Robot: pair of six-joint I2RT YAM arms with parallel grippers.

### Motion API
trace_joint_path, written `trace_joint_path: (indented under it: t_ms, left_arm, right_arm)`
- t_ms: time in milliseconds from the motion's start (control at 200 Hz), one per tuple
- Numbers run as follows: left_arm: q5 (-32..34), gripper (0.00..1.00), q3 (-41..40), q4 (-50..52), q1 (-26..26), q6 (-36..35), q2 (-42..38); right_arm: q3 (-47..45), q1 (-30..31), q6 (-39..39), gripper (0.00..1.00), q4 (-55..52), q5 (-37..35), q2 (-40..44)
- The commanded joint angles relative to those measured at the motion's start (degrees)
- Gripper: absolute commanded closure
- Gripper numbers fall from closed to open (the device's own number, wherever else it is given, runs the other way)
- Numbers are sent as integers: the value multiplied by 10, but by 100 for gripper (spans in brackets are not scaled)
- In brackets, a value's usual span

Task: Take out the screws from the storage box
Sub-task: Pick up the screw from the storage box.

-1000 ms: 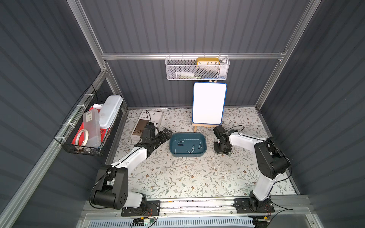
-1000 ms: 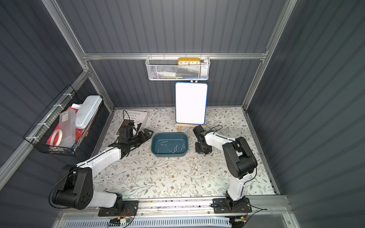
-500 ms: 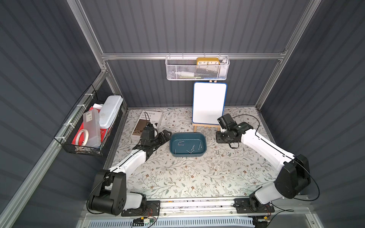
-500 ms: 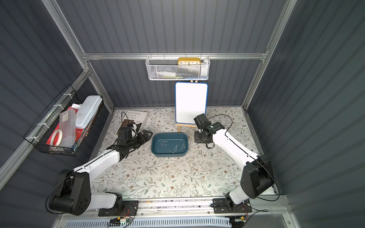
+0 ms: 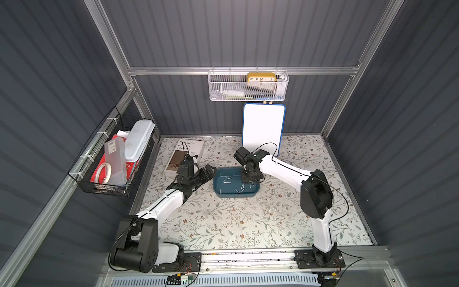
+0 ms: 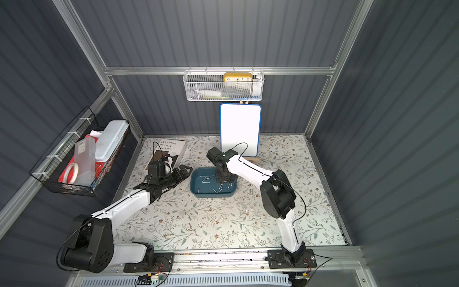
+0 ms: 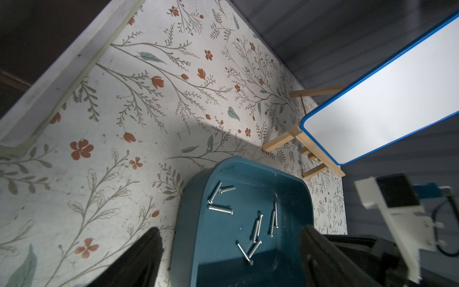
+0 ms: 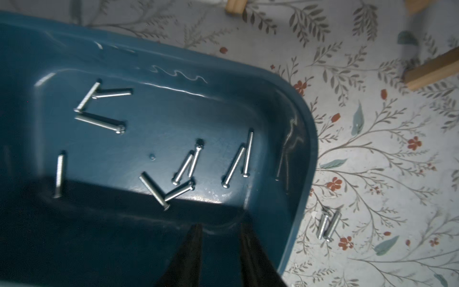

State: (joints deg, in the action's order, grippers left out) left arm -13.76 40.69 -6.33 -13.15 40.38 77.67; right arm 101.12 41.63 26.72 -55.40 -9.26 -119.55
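Right arm (image 5: 283, 171) comes in from the near right, elbow folded high, wrist tipped straight down over the far right corner of the storage box (image 5: 221, 191). Right gripper (image 8: 221, 228) hangs there, jaws a narrow gap apart, nothing between them. The screws (image 8: 183, 169) lie scattered on the box floor, the closest cluster just beyond the fingertips, and two more screws (image 8: 327, 226) sit on the floral table (image 5: 223, 223) just right of the box. Left arm (image 5: 169, 203) stretches low from the near left. Left gripper (image 7: 230, 228) has its jaws spread wide, held above the table just off the box's far left corner.
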Motion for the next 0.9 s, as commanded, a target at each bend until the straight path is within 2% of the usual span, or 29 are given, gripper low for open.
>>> trace_joint_path:
  t_ms: [0,355,890]
  left_arm:
    - [-5,10,5,4,-2,-17,-14]
    - [-18,12,-10,-19,-2,-14,-16]
    - [-30,12,-3,-13,-2,-14,-23]
  right_arm:
    - [20,-3,16,69,-26,-17,-10]
    - [10,-20,29,73,-8,-21,-53]
    - [17,-27,21,72,-1,-49,-106]
